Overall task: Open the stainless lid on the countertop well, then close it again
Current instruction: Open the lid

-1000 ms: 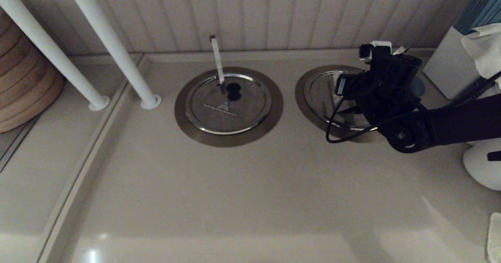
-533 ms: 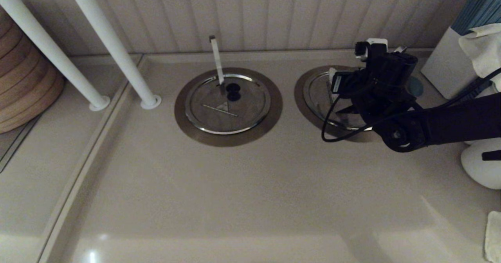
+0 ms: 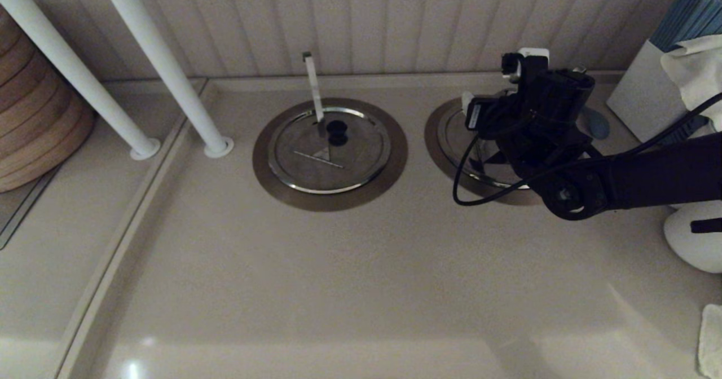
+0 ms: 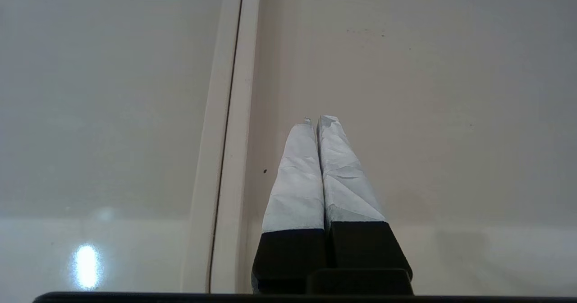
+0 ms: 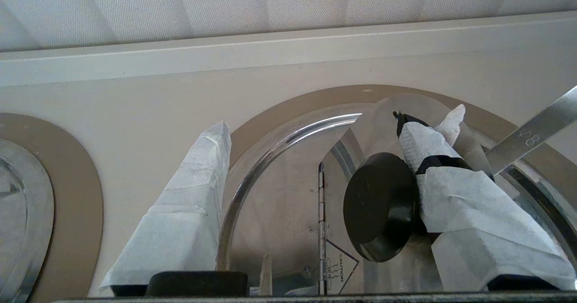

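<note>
The stainless lid [image 5: 279, 190] covers the right countertop well, whose grey-brown collar [image 5: 288, 109] rings it. The lid folds along a centre hinge [image 5: 321, 213]. The half carrying the black knob [image 5: 381, 206] is tilted up off the well. My right gripper [image 5: 329, 122] stands open over it, one wrapped finger [image 5: 455, 190] hooked behind the knob and the other well clear. The diagonal flat strip [image 5: 532, 134] runs past that finger. In the head view my right gripper [image 3: 507, 136] hides most of the lid [image 3: 459, 136]. My left gripper [image 4: 318, 120] is shut over bare countertop.
The twin lid [image 3: 330, 150] with its near-vertical strip [image 3: 313, 88] lies shut to the left. Two white poles [image 3: 163, 63] and a wooden stack [image 3: 34, 114] stand far left. A white box [image 3: 643, 97] with a cloth and a white rounded object [image 3: 694, 243] crowd the right side.
My right arm has drifted left and toward the back wall over the right well. The left arm has not moved.
</note>
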Controlling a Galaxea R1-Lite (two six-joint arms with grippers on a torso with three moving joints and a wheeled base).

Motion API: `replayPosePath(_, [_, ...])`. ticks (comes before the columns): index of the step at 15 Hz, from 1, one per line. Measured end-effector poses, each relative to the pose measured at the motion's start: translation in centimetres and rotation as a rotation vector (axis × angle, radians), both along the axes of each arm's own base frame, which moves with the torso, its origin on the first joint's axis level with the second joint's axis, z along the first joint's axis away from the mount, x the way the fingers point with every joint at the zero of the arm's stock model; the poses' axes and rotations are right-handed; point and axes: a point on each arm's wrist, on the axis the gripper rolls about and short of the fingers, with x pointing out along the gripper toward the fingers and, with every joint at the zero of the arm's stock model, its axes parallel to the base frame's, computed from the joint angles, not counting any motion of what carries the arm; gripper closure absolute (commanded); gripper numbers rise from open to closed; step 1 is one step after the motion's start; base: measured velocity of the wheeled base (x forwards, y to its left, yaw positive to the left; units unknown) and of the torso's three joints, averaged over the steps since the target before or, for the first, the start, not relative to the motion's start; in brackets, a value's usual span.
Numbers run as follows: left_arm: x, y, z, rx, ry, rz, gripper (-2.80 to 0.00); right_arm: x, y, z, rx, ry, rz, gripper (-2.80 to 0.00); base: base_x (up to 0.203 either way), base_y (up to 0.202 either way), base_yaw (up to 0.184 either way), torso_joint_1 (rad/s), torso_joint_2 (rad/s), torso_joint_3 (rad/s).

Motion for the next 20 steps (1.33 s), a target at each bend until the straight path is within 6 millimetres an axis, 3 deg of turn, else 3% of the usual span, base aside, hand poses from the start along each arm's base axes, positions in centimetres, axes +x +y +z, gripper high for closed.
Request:
replayPosePath(17, [0.0,0.0,0.0,0.0,0.0,-0.001,0.0,-0.8,2.4,-0.2,0.0,-0.01,0.041,-2.8,0.0,0.0,0.0,0.0,0.0,0.0])
replayPosePath(20, [0.0,0.0,0.0,0.0,0.0,0.0,0.0,-1.5,3.6,-0.1,-0.001,-0.026,0.061,-2.8,0.0,0.0,0.0,0.0,0.0,0.0])
